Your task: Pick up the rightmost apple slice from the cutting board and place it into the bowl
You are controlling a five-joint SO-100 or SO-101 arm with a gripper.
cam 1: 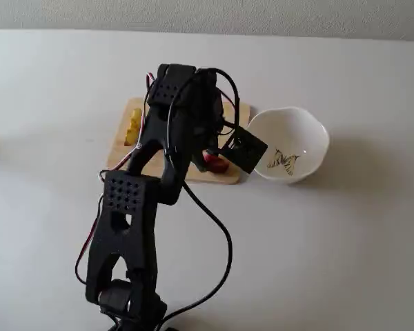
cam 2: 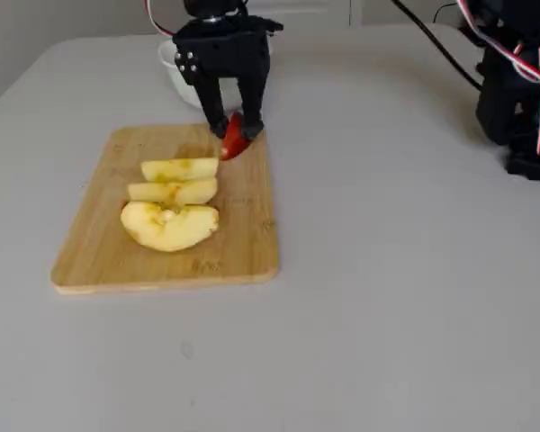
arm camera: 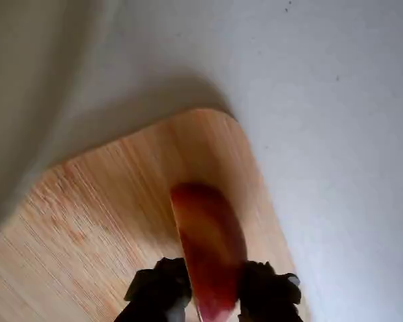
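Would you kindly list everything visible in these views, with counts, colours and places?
Board: one, light tan wood, on the table, next to the bowl.
Bowl: one, white with a yellow-and-black butterfly print inside, just off the board's end; mostly hidden behind the claw in a fixed view.
Red-skinned slice: one, between the claw's fingers at the board's corner near the bowl; whether it is lifted I cannot tell.
Pale yellow slices: two, side by side mid-board.
Blotched wedge: one, yellow with brown marks, beside those slices.
Table: one, pale grey-white.
Cables: black, with red and white wires, along the arm.
Arm: one, black.
Claw: one, black, closed on the red-skinned slice.
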